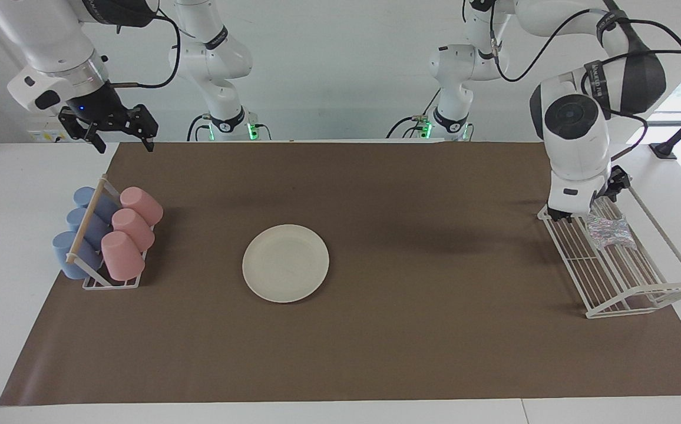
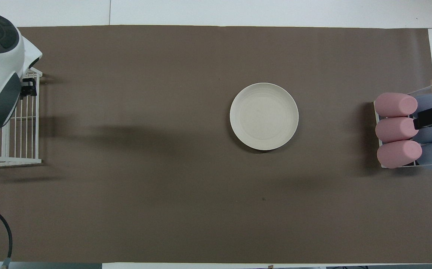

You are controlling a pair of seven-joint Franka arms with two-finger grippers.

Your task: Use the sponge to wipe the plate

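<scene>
The cream-white plate [image 1: 286,263] [image 2: 264,116] lies bare in the middle of the brown mat. The silvery speckled sponge [image 1: 608,231] rests in the white wire rack [image 1: 629,277] at the left arm's end of the table. In the overhead view the left arm hides it. My left gripper [image 1: 588,203] points down over the rack's end nearer the robots, open and holding nothing, just beside the sponge. Its white wrist covers most of the fingers. My right gripper [image 1: 125,146] hangs open and empty above the cup rack.
A rack of pink and blue cups [image 1: 105,235] [image 2: 406,130] stands at the right arm's end of the table. The wire rack [image 2: 14,149] shows partly under the left arm in the overhead view. The brown mat [image 1: 411,341] covers most of the table.
</scene>
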